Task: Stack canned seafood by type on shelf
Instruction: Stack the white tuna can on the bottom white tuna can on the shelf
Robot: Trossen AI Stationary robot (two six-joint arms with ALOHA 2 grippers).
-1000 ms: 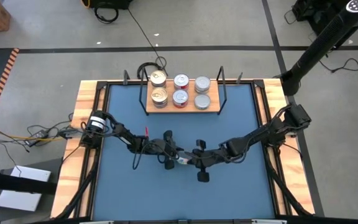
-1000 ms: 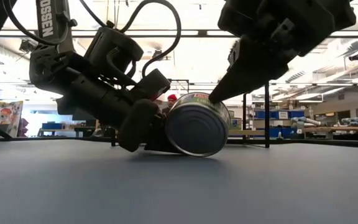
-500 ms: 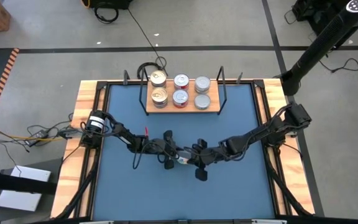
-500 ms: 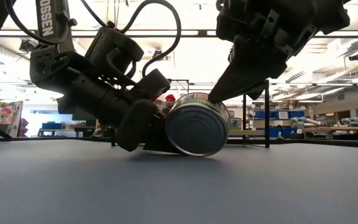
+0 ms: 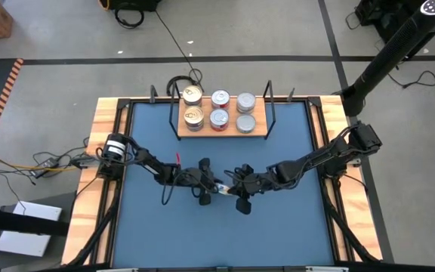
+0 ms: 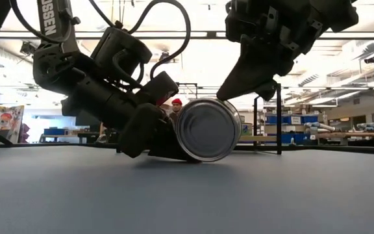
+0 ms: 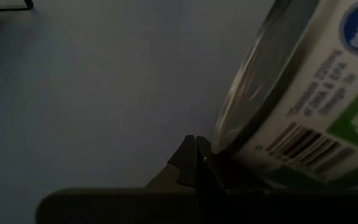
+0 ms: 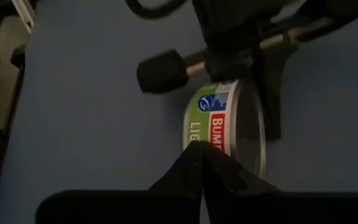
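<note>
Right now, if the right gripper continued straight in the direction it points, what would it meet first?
Most likely the can standing on its edge just ahead of the shut right gripper. The low view shows its tip almost on the can's upper rim. Behind the can is the left gripper, pressed against its other side.

The can [image 6: 208,130] is shiny metal with a glossy paper label; the tabletop [image 6: 187,195] is smooth matt blue; the shelf [image 5: 221,130] is pale wood.
</note>
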